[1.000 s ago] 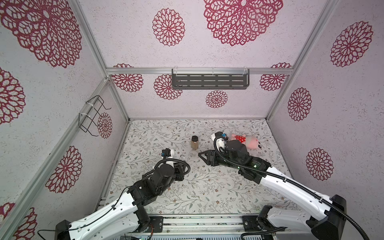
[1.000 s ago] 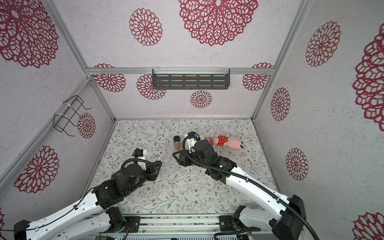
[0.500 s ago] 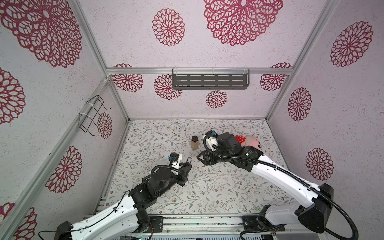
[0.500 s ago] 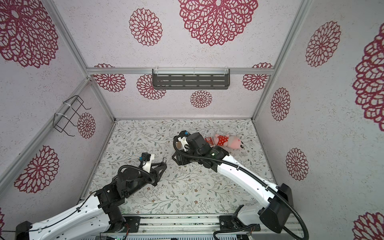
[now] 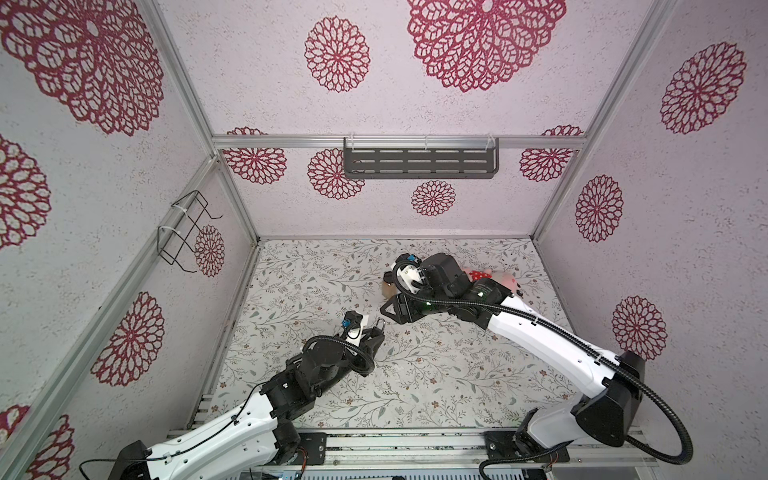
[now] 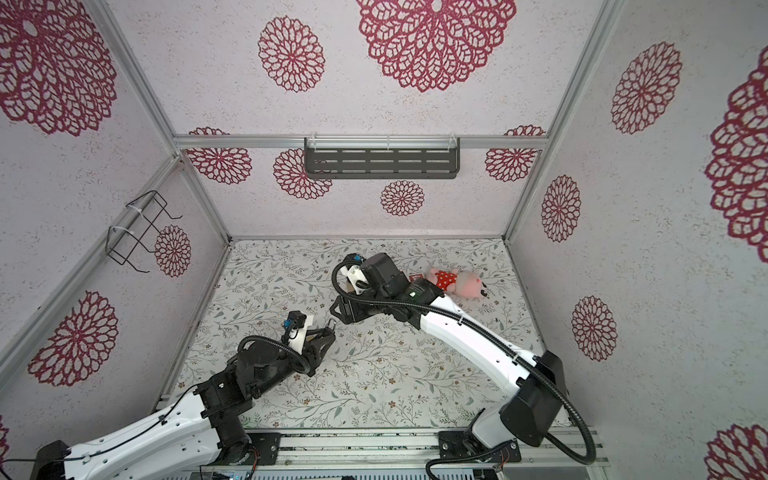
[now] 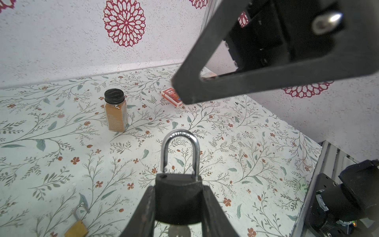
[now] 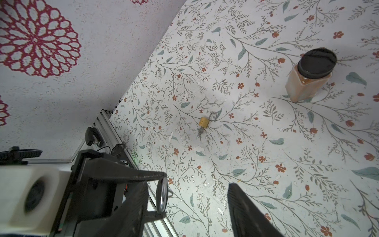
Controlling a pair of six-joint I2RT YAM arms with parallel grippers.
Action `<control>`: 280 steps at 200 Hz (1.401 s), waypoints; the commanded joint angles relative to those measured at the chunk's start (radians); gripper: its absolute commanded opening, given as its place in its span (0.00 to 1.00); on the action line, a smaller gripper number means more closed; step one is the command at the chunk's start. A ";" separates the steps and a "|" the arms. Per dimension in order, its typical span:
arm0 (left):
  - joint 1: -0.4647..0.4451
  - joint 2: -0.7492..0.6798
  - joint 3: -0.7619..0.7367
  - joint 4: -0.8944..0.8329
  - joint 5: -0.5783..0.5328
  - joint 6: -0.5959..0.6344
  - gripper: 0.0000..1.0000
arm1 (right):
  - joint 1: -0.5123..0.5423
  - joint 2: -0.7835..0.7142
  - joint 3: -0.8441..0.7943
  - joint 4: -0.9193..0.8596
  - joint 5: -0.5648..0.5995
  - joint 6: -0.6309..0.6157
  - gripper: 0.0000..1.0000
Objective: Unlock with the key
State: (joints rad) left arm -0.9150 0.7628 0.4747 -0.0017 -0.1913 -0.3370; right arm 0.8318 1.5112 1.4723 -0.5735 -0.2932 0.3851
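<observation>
Left gripper (image 7: 178,195) was clamped on the black padlock (image 7: 178,202). Both fingers pressed the sides of the body, and the steel shackle (image 7: 180,151) stuck out past the fingertips. One shackle leg seemed to end just above its hole in the body, but I could not tell for sure. In both top views the padlock (image 5: 380,323) was held off the floral table (image 5: 436,374), slightly left of centre in the frame, at the left gripper's tip (image 6: 326,332).

Right gripper (image 5: 384,309) was just up and right of the shackle, close to it. Its fingers (image 8: 246,211) were spread apart with nothing between them. I could not tell whether they touched the shackle.

A brass padlock (image 8: 204,122) lay flat on the table with its shackle swung open. A small key (image 8: 199,132) stuck out of its bottom.

A spice jar (image 7: 115,111) stood upright, well apart from the brass padlock, with a red card box (image 7: 171,97) lying beyond it. A pink plush toy (image 6: 457,282) lay right of centre in a top view, beside the right arm.
</observation>
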 commanded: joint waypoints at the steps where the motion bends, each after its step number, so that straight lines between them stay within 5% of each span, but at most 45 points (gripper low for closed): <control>1: 0.008 -0.025 -0.004 0.060 0.013 0.037 0.00 | -0.007 0.040 0.088 -0.092 0.001 -0.043 0.66; 114: 0.009 -0.014 0.013 0.032 0.019 0.084 0.00 | -0.007 0.096 0.238 -0.261 0.098 -0.088 0.67; 180: 0.012 0.012 0.019 0.055 0.023 0.084 0.00 | 0.000 0.117 0.210 -0.207 -0.033 -0.058 0.69; 280: 0.015 0.007 0.025 0.044 0.022 0.087 0.00 | -0.005 0.114 0.189 -0.271 0.088 -0.098 0.70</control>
State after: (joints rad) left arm -0.9108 0.7792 0.4747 0.0067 -0.1696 -0.2680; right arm 0.8291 1.6363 1.6424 -0.8051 -0.2554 0.3134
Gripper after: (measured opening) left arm 0.340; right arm 0.699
